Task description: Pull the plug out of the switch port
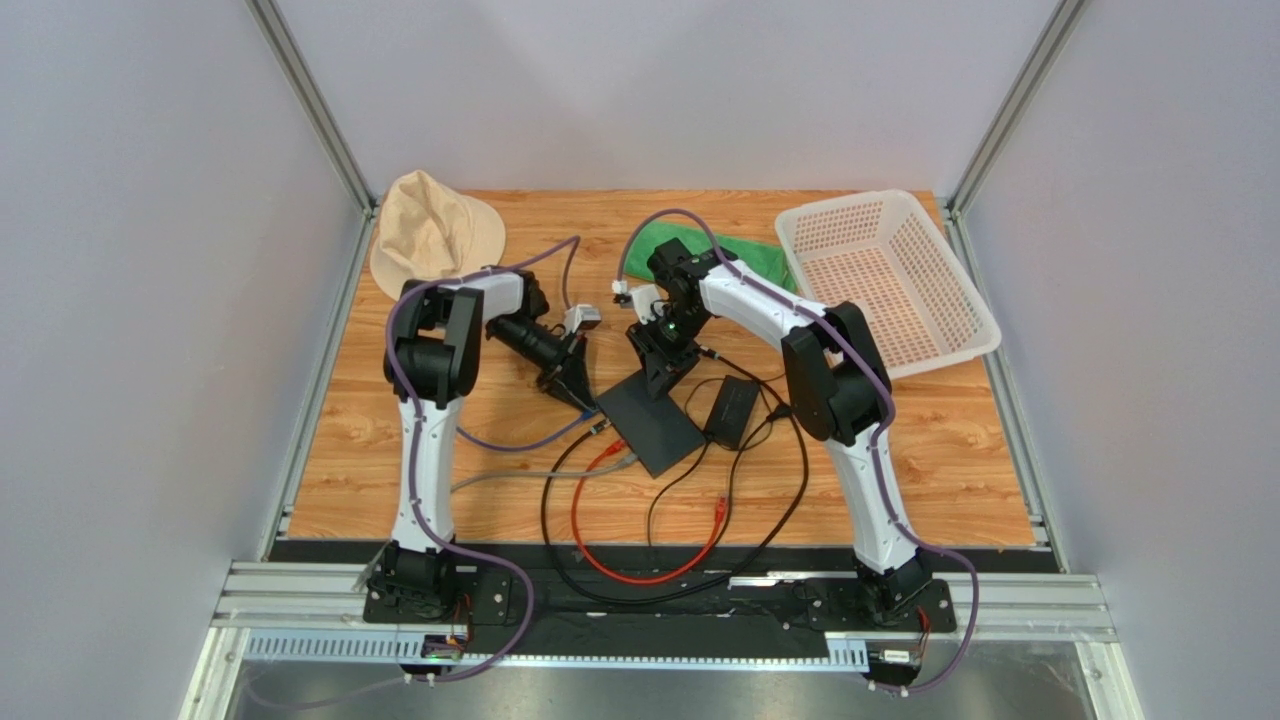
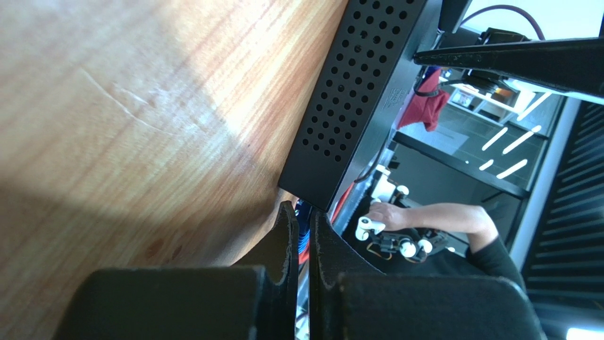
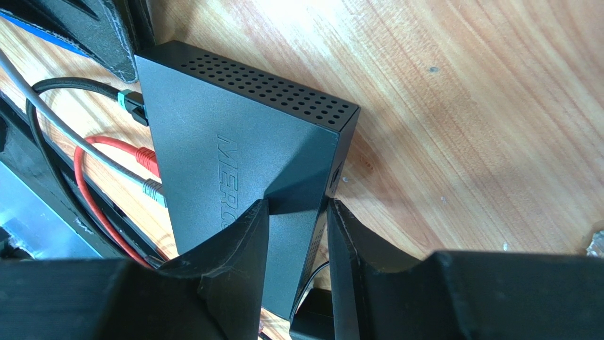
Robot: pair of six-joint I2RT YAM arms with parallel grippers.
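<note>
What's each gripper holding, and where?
Right gripper clamps the flat matte black box by its edge. Left gripper pinches a blue thing beside that box; identity unclear.

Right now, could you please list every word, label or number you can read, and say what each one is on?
"MERC": raised letters on the switch; the rest of the word is hidden behind a finger of the right gripper.
A faint mark on the switch's edge in the left wrist view is too blurred to read.
Nothing else is legible.
</note>
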